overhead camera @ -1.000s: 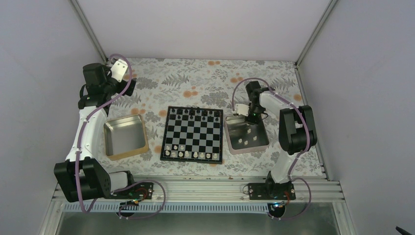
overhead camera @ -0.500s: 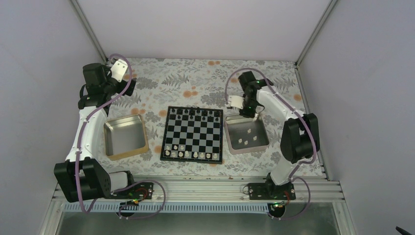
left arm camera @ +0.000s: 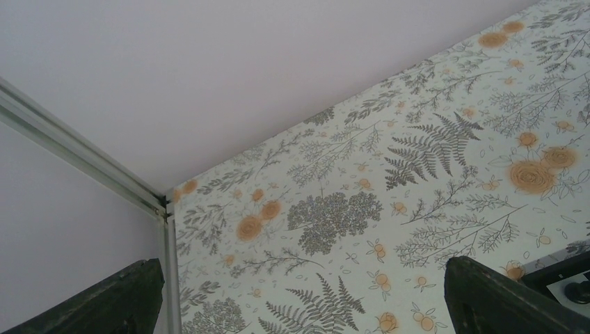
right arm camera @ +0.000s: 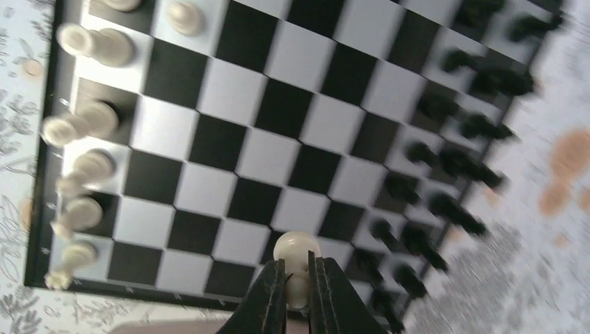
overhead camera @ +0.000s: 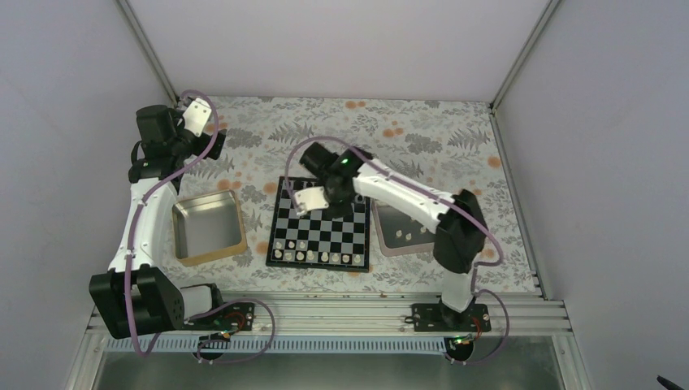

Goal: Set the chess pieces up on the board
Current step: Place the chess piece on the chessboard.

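Observation:
The black-and-silver chessboard (overhead camera: 321, 221) lies in the middle of the table and fills the right wrist view (right arm camera: 278, 153). Several cream pieces (overhead camera: 313, 256) stand along its near rows, and several black pieces (overhead camera: 333, 188) along its far rows. My right gripper (overhead camera: 307, 197) hangs over the board's far part, right of its middle, shut on a cream pawn (right arm camera: 297, 252) with a round head, held above the squares. Four cream pieces (overhead camera: 409, 236) lie in the right metal tray (overhead camera: 435, 240). My left gripper (overhead camera: 213, 134) is open and empty, high over the far left of the table.
An empty square metal tray (overhead camera: 209, 228) with a wooden rim stands left of the board. The floral tablecloth (left arm camera: 389, 209) covers the table. Grey walls and metal frame posts (left arm camera: 83, 163) close in the back and sides.
My right arm has swung left from over the right tray to over the board's far part, right of its middle, carrying the cream pawn. The left arm has not moved.

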Tool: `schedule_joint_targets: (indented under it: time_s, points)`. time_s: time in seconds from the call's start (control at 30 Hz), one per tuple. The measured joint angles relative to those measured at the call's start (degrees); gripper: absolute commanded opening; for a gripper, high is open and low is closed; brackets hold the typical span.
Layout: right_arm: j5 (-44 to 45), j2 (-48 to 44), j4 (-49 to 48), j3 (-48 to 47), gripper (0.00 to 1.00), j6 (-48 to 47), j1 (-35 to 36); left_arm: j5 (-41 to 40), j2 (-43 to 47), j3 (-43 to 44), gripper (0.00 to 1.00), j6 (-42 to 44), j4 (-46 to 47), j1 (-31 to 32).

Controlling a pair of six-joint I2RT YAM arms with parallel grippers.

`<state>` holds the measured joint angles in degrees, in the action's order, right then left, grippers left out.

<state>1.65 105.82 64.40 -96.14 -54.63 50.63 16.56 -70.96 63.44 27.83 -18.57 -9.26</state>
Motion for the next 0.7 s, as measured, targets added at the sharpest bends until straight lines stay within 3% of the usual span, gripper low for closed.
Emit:
schedule_joint_targets:
  time_s: [0.23,0.7]
  points:
    - [-2.71,8.81,-0.5,0.15,0.08,-0.09,6.16,0.0,0.0,-0.02,1.0,0.0,0.0,0.0]
    - [-7.04,11.58,-3.54,2.43,0.08,-0.17,9.77,0.0,0.0,0.0,1.0,0.0,0.0,0.0]
